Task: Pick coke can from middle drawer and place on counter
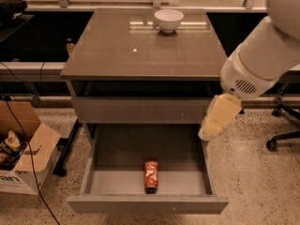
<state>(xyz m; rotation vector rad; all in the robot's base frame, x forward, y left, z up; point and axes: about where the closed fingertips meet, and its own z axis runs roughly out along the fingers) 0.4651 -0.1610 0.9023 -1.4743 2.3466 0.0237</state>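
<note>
Hanging gripper (212, 122): I have it on the right, just above the right side wall of the middle drawer (147, 204), pointing down. Clenched or released, I cannot tell.
Coke can (151, 176): lying on its side on the drawer floor, roughly centred, close to the front panel and apart from the gripper.
Middle drawer: pulled out wide below the cabinet's other drawer front.
Counter (140, 50): glossy, with a white bowl (168, 20) near its back edge.
Floor, left: I see an open cardboard box (28, 149).
</note>
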